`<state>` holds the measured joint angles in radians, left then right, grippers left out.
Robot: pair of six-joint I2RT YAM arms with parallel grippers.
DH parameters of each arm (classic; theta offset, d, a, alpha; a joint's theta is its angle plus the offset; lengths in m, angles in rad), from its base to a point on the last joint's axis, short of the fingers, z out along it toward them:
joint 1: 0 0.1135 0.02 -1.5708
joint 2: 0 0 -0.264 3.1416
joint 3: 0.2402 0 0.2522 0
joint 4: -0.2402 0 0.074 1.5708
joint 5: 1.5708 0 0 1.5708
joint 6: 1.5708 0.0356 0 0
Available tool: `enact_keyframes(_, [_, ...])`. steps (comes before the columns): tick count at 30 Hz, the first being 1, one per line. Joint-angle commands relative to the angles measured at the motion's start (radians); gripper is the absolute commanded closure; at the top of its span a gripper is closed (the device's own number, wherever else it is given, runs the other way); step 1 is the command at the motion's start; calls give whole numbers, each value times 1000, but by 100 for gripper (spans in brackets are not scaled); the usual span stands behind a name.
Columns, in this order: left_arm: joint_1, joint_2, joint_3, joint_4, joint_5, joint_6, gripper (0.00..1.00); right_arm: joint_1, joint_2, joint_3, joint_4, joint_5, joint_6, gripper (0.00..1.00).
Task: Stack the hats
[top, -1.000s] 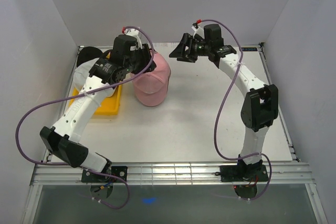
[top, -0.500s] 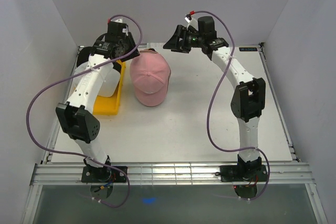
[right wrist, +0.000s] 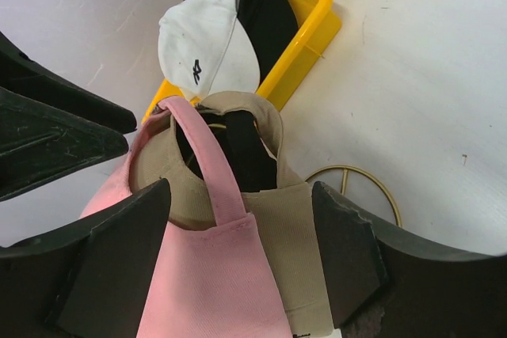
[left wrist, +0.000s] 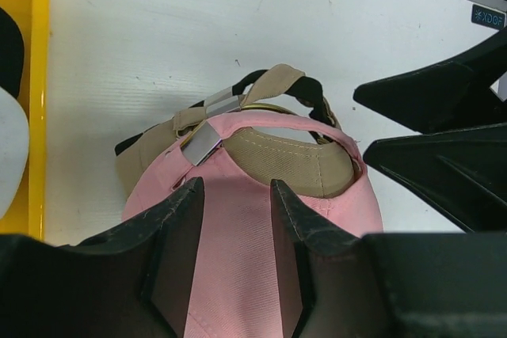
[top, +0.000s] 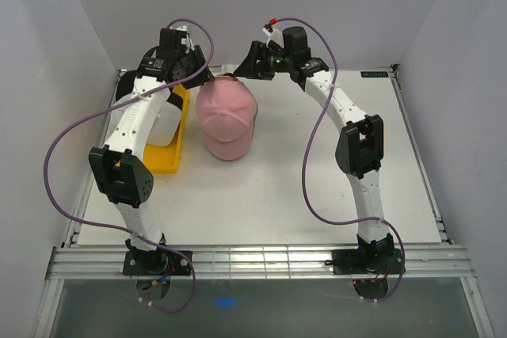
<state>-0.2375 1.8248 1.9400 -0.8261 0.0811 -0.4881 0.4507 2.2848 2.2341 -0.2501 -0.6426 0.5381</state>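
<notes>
From above, the pink hat [top: 226, 120] sits on top of the pile at the back of the tabletop [top: 317, 180], just beside the tray [top: 168, 156]. The left claw [top: 192, 75] and right claw [top: 250, 65] hang close together over its rear edge.

The left wrist view shows the left claw [left wrist: 235, 187] about half open over the pink hat [left wrist: 348, 203], gripping nothing. The tan hat [left wrist: 293, 160] lies beneath it. A label [left wrist: 485, 16] at the tabletop's edge seems to read "XDOF".

In the right wrist view, the right claw [right wrist: 242, 191] gapes wide and empty above the pink strap. The white hat [right wrist: 202, 45] in the tray bears a small black logo I cannot read. The wire stand [right wrist: 356, 176] peeks out below.

The risks, as I judge them: the claws may knock together, or a finger may snag the strap and drag the pink hat off.
</notes>
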Motion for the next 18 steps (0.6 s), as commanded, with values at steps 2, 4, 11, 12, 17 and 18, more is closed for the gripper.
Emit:
enact_keyframes(2, [3, 22, 30, 22, 40, 20, 51, 5, 10, 30, 43, -9, -24, 23])
enact_keyframes(4, [3, 37, 36, 24, 45, 22, 51, 6, 13, 19, 45, -14, -29, 23])
enact_keyframes(11, [4, 70, 53, 24, 34, 28, 51, 8, 21, -4, 54, -14, -49, 28])
enact_keyframes(12, [6, 73, 54, 22, 32, 28, 51, 8, 24, -5, 55, -15, -52, 29])
enact_keyframes(17, [6, 88, 53, 28, 40, 28, 51, 8, 31, -36, 60, -20, -63, 34])
enact_keyframes(18, [6, 96, 53, 28, 42, 26, 52, 8, 31, -48, 61, -19, -66, 35])
